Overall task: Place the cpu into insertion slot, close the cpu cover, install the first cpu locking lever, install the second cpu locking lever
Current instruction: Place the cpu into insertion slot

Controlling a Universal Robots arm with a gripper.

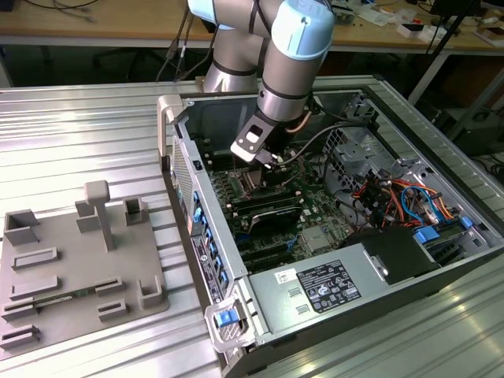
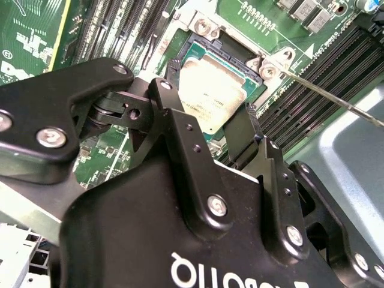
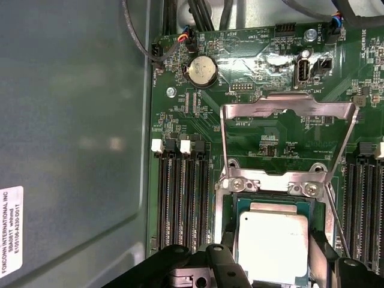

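Silver-grey cpu (image 3: 273, 243) in insertion slot (image 3: 223, 201)

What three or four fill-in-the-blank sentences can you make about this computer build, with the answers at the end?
1. The ____ lies in the insertion slot, metal top up.
2. The cpu cover stands ____, not shut over the socket.
3. The circuit board around the socket is ____ in colour.
4. The claw is down inside the opened computer ____.
Missing words: cpu; open; green; case.
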